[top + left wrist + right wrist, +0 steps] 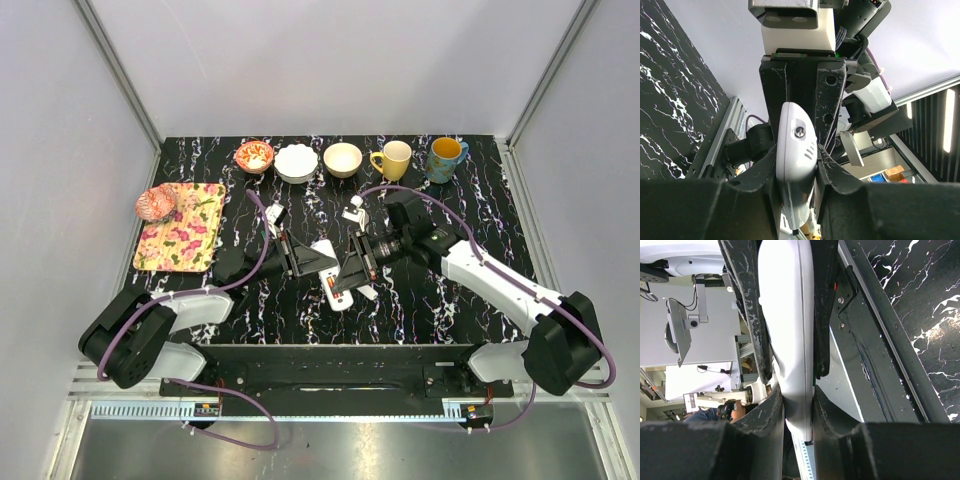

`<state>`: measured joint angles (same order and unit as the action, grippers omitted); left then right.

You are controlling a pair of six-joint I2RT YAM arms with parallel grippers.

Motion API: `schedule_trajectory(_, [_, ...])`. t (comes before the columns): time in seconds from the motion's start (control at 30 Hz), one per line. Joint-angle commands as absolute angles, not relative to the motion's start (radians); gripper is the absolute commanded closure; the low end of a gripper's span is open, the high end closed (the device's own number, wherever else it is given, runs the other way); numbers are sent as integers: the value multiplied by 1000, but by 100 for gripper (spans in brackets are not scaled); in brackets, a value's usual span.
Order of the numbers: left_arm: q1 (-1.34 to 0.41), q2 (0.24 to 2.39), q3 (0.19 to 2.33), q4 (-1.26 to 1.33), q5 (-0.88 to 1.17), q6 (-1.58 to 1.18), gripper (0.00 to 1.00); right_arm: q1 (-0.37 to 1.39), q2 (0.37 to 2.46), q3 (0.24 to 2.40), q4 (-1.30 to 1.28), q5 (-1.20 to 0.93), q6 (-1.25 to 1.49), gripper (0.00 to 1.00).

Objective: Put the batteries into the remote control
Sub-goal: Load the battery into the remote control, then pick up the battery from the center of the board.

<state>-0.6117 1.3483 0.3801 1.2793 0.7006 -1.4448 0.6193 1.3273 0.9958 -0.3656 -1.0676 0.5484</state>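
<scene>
Two claws, one remote, held off the table

I have the left claw (796, 166) and the right claw (795, 405) both clamped on the remote control (338, 292), mid-table between the arms. I cannot pick out the batteries. My worry is that if one arm moves without the other, the smooth white shell could twist or squirt free and fall. The table (470, 210) is glossy black marble pattern, boxed in by plain pale walls, with bowls and mugs well apart along the far edge.

Bright even overhead light, soft faint shadows; wrist views sharp, near foreground dark, slightly blurred
</scene>
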Motion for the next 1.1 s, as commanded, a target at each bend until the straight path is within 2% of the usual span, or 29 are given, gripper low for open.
schedule_trajectory(0.0, [-617,1335,394,1516,715,-1424,100,614,1330,1054,-385,-1088,523,100])
schedule_trajectory(0.13, [-620,1332,387,1526,690,-1430,100,614,1333,1065,-416,-1080,514,100])
schedule_trajectory(0.17, [-618,1324,382,1523,681,-1427,100,614,1332,1071,-422,-1080,514,79])
schedule_trajectory(0.23, [-618,1310,358,1505,641,-1417,100,614,1330,1081,-454,-1062,508,59])
schedule_trajectory(0.3, [-618,1275,332,1462,612,-1393,100,614,1322,1100,-474,-1029,497,44])
schedule_trajectory(0.4, [-618,1210,310,1363,558,-1344,100,604,1310,1118,-502,-1002,492,34])
schedule_trajectory(0.53, [-617,1126,293,1253,496,-1287,100,586,1301,1134,-529,-988,489,24])
schedule_trajectory(0.63, [-600,1039,261,1152,427,-1259,100,557,1272,1146,-563,-931,473,23])
schedule_trajectory(0.83, [-558,781,207,826,252,-1169,100,531,1145,1073,-531,-375,414,25])
schedule_trajectory(0.87, [-557,732,192,795,227,-1160,100,532,1134,1013,-510,-206,410,25])
schedule_trajectory(0.97, [-554,690,155,772,172,-1173,100,531,1132,901,-410,85,423,25])
schedule_trajectory(1.0, [-552,687,150,770,172,-1177,100,531,1134,875,-379,122,423,23])
schedule_trajectory(1.07, [-551,686,138,765,169,-1190,100,531,1124,809,-284,205,463,11])
